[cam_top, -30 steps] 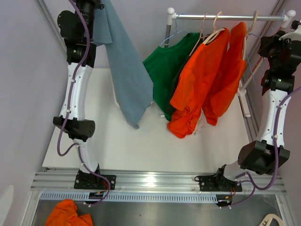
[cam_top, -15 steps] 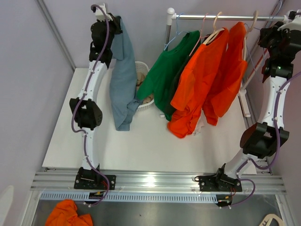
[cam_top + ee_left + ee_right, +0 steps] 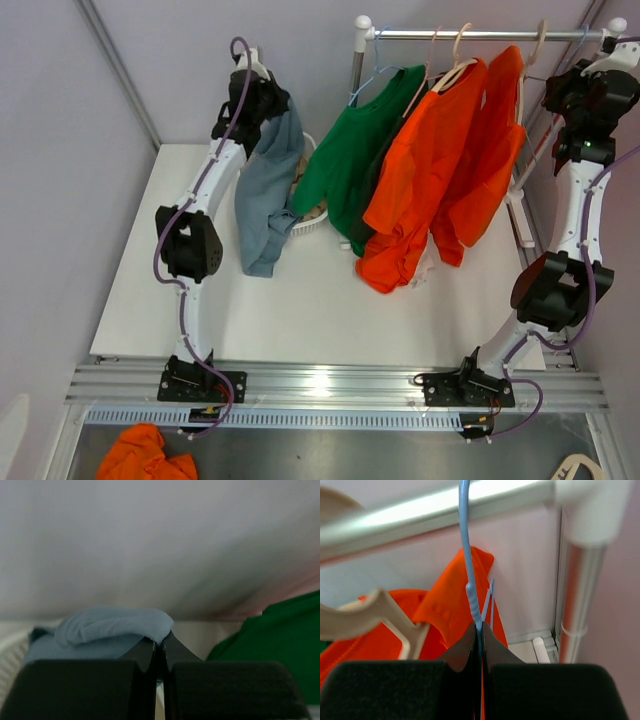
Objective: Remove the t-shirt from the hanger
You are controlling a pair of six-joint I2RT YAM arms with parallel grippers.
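Left jaws: pressed fully together, pinching a fold of the grey-blue t-shirt (image 3: 112,625) right at the tips.
Right jaws: also pressed together, clamped on the thin neck of the blue hanger (image 3: 466,555). Its hook goes up from the jaws and over the rail (image 3: 470,36).
T-shirt: it hangs straight down from the left jaws in one long bunch and is on no hanger. Its lower end drops past the white basket (image 3: 303,224) beneath the jaws. I cannot tell whether it touches the desk (image 3: 300,310).
Hanger: from overhead, what I can see of it below the right jaws looks bare, but the jaws hide most of the frame.
Done: I judge the main step complete, since the shirt and the hanger are well apart, one in each arm.
Left: I reckon the shirt has yet to be set down, most likely in the basket under the left jaws, and then both grips released.
Around: between the two sets of jaws the rail carries a green shirt (image 3: 355,160) and two orange shirts (image 3: 425,170), with pale wooden hangers (image 3: 375,612) just left of the right jaws. An orange cloth (image 3: 150,455) lies off the desk, behind the left arm's base.
In the way: the green shirt hangs just right of the left jaws and close over the basket, so a swing that way could snag it. The nearest orange shirt crowds the right jaws from the left.
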